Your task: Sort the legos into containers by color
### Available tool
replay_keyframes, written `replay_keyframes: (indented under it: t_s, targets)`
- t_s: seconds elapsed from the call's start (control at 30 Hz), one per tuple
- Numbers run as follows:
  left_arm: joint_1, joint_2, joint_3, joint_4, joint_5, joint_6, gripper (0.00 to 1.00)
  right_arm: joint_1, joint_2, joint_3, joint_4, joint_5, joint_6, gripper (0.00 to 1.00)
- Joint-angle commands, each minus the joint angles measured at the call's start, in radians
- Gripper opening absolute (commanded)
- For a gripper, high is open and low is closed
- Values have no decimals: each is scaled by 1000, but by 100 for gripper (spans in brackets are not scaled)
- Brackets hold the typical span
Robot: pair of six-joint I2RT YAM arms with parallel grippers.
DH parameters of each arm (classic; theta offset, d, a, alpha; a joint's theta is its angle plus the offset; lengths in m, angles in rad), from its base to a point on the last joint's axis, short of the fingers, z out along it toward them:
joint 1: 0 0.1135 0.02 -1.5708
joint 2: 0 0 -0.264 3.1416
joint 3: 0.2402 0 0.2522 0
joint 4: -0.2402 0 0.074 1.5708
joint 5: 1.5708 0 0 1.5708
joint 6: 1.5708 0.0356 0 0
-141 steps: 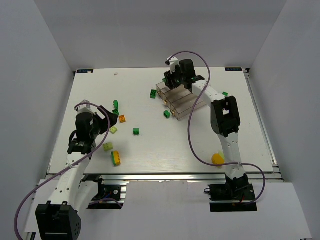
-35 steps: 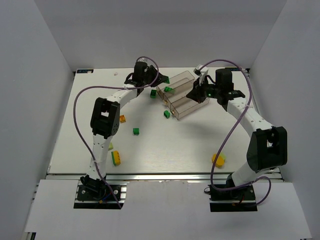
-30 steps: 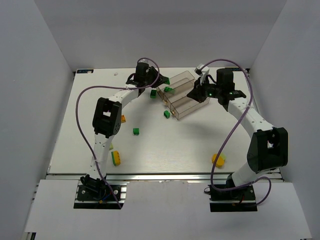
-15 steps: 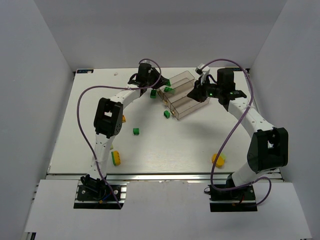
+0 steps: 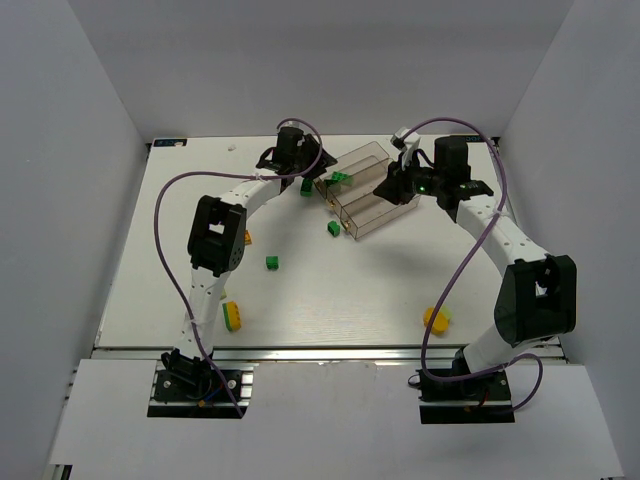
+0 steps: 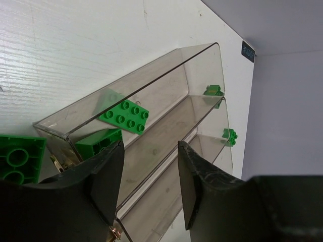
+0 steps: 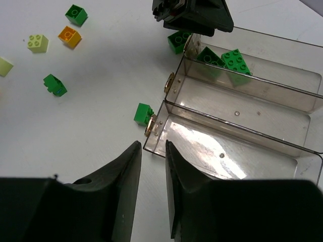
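- With both pairs of jaws holding nothing, left gripper (image 6: 150,151) hangs half open over the tray (image 6: 202,65), and right gripper (image 7: 152,148) is only narrowly parted.
- Two green legos (image 7: 234,59) lie in the far trough. My read: green drop done, next pick pending.
- Next candidate: loose green brick (image 7: 144,113) just beside the tray corner. Tight clearance.
- Bricks are hard, glossy and studded. Tray is thin tinted clear plastic.

No word, brand or number can be read anywhere. 2 small dark blue stickers lie on the table (image 5: 330,290): the left sticker (image 5: 168,142) far left of the tray (image 5: 362,215), the right sticker (image 5: 466,138) beyond its far right end. Their print is too small to make out.
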Motion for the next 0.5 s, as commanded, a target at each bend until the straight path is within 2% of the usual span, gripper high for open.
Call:
replay_keyframes:
  t_s: [0.0, 0.1, 0.13, 0.17, 0.23, 0.27, 0.3, 0.33, 0.4, 0.43, 0.47]
  targets:
    - [-9, -85, 39, -6, -28, 20, 55, -12, -22, -4, 27, 11, 8, 32]
    - [-9, -114, 63, -16, -51, 47, 44, -29, -16, 5, 38, 29, 51, 35]
    - [-9, -129, 65, -24, -60, 61, 31, -41, -8, 13, 37, 46, 68, 38]
    - [-9, -164, 65, -33, -77, 101, 24, -48, 14, 28, 23, 75, 83, 38]
    - [-9, -212, 33, -70, -130, 148, 12, -67, 68, 95, -17, 121, 118, 41]
    - [-9, -243, 4, -73, -147, 194, 11, -75, 90, 123, -67, 146, 131, 42]
    - [-9, -314, -36, -67, -163, 211, 11, -78, 108, 149, -93, 173, 148, 45]
    - [-9, -354, -130, -61, -205, 231, 12, -86, 137, 183, -112, 243, 154, 55]
    - [-8, -474, -237, -41, -233, 265, 31, -88, 151, 189, -120, 323, 169, 66]
    - [-8, -509, -331, -38, -247, 276, 40, -88, 159, 191, -117, 359, 183, 75]
    - [-8, -543, -375, -38, -273, 293, 55, -89, 168, 197, -120, 441, 195, 80]
